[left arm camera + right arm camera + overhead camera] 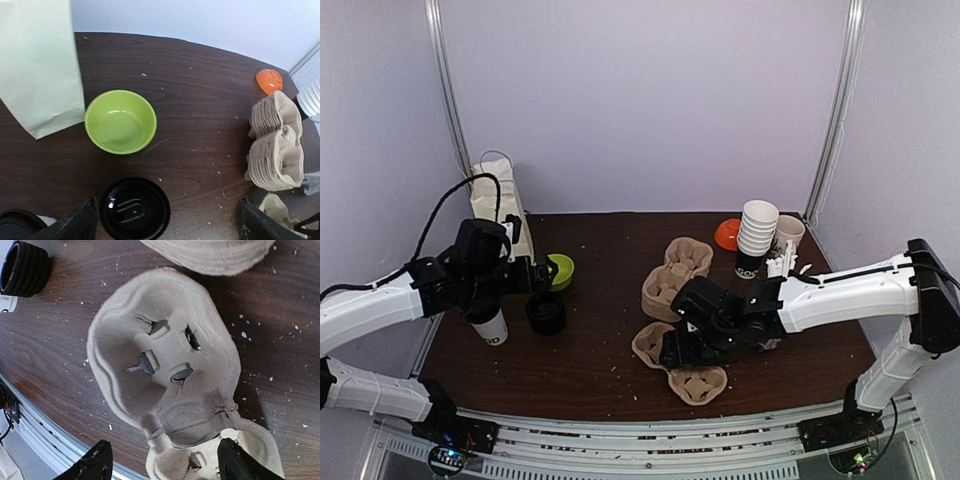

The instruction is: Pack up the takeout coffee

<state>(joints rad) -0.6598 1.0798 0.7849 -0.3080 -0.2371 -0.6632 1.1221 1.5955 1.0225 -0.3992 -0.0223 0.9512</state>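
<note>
Left gripper wide open, empty, white black-lidded paper cup just outside 1 jaw; right gripper open, empty, over brown pulp carrier.

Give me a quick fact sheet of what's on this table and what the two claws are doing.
coffee cup: upright, lidded, beside the black lid stack
left gripper: open, empty, above that stack
right gripper: open, over a single pulp carrier
paper bag: standing, back left
green bowl: empty, beside the bag
spare cups: stacked, back right
</note>
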